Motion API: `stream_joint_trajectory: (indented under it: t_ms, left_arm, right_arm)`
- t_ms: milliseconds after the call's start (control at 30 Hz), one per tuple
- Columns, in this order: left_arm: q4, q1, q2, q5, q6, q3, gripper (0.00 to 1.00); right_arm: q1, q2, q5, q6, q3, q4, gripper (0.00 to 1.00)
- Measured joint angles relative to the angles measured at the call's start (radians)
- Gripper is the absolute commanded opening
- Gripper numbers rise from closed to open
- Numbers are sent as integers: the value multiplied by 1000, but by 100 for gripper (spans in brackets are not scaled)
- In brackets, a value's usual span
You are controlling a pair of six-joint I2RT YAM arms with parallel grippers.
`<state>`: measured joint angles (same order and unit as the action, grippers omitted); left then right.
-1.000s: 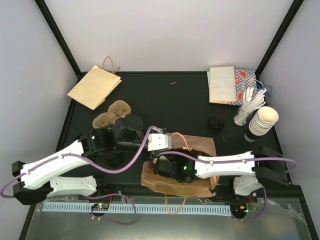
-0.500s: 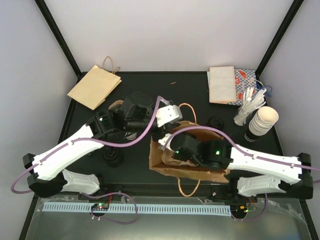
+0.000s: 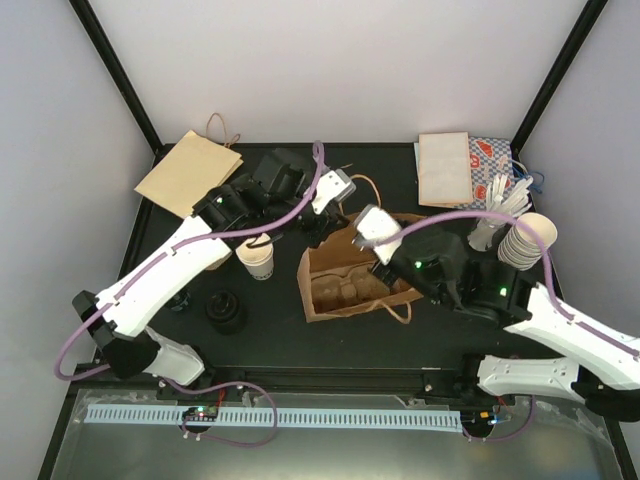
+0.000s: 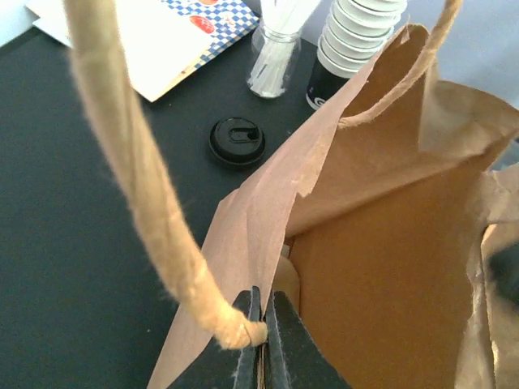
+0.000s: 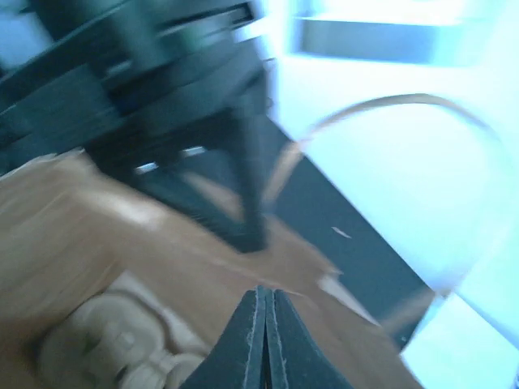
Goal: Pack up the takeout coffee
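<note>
The takeout coffee cup (image 3: 258,259), small and white, stands upright on the table left of the brown paper bag (image 3: 338,262). The bag lies open with a brown cup carrier (image 3: 345,293) inside it. My left gripper (image 3: 323,228) is shut on the bag's far rim; the left wrist view shows the jaws (image 4: 261,324) pinching the paper beside the rope handle (image 4: 138,178). My right gripper (image 3: 384,271) is shut on nothing, above the bag; its blurred wrist view shows closed jaws (image 5: 265,304) in front of brown paper with the carrier (image 5: 105,344) below. The cup is in neither wrist view.
A black lid (image 3: 225,309) lies near the left front. A stack of cups (image 3: 526,240) and a jar of stirrers (image 3: 497,222) stand at the right. Napkins (image 3: 445,168) lie at the back right, a flat paper bag (image 3: 190,172) at the back left. Another black lid (image 4: 237,142) lies beyond the bag.
Both grippers have moved away from the near edge, the left one pulling the bag with it and spreading its mouth. The white cup and the carrier inside the bag have come into view.
</note>
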<state>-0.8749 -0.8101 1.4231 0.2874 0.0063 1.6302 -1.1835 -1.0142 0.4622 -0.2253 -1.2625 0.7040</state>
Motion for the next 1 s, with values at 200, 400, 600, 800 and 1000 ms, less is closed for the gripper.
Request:
stream_joint_trajectory:
  t_ms: [200,400,600,800,1000]
  left_arm:
    - [3,110,85,36,-106,68,2]
    - [27,226,149,39,-195,85,2]
    - [92,305,194,61,-239,85,2]
    - [158,368,243,93,-259,85,2]
    - [211,438,309,126,-274,122,10]
  right_arm:
    - [122,35,115,115,-61,-39,14]
    - [231,52,228,251,-100,11,71]
    - [282,97,256,338,-57,78,100]
    - [368,117,222,413,-35,165,100]
    - [463,65,135,475,-35,250,100]
